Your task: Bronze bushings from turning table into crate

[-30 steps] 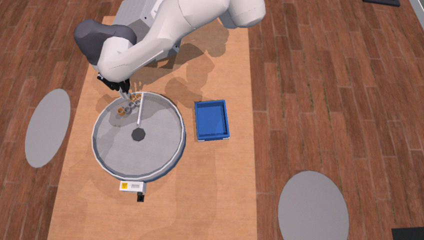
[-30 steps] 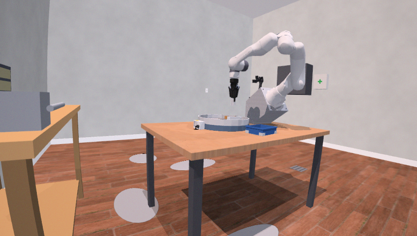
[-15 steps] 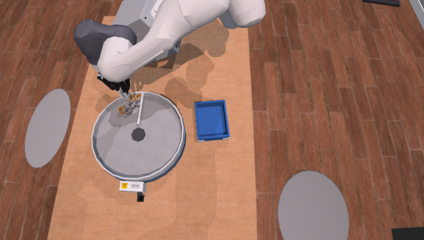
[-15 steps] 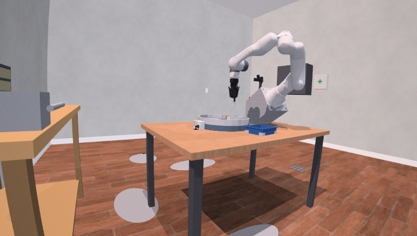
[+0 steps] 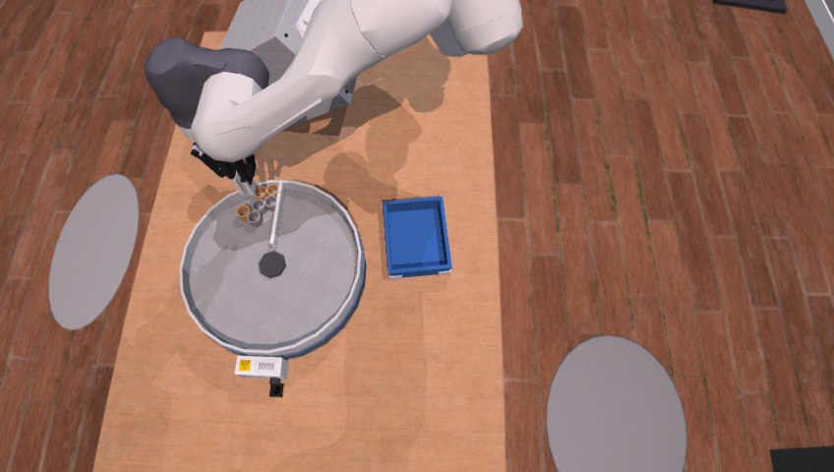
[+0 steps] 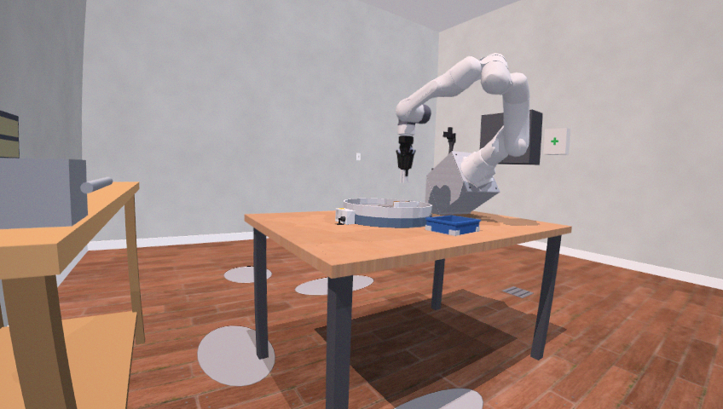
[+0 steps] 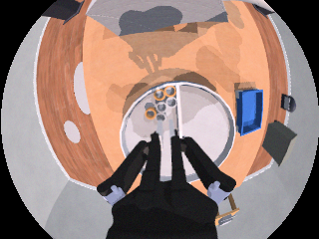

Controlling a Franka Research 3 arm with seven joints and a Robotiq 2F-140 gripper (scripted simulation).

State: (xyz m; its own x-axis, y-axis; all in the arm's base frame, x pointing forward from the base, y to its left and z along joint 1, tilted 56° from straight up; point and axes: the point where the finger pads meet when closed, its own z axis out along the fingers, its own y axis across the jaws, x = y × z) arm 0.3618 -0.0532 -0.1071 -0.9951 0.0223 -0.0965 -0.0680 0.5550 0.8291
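The round grey turning table (image 5: 292, 310) (image 6: 388, 205) (image 7: 206, 129) stands on the wooden table, with a white bar (image 5: 274, 213) running from its rim toward the dark hub (image 5: 271, 264). A cluster of bushings lies at its far left beside the bar: bronze ones (image 5: 243, 211) (image 5: 261, 190) (image 5: 272, 189) (image 7: 152, 115) and steel ones (image 5: 258, 205) (image 5: 254, 217) (image 5: 269, 201). The blue crate (image 5: 387, 233) (image 6: 451, 222) (image 7: 249, 110) stands empty to the right of the turning table. My gripper (image 5: 241, 187) (image 6: 403, 175) (image 7: 165, 125) is partly open and empty, hanging high above the cluster at the far rim.
A small white control box (image 5: 260, 366) with a yellow label sits at the turning table's near edge. The robot base (image 5: 274, 34) stands at the table's far end. A wooden side bench (image 6: 50, 243) stands to the left in the room.
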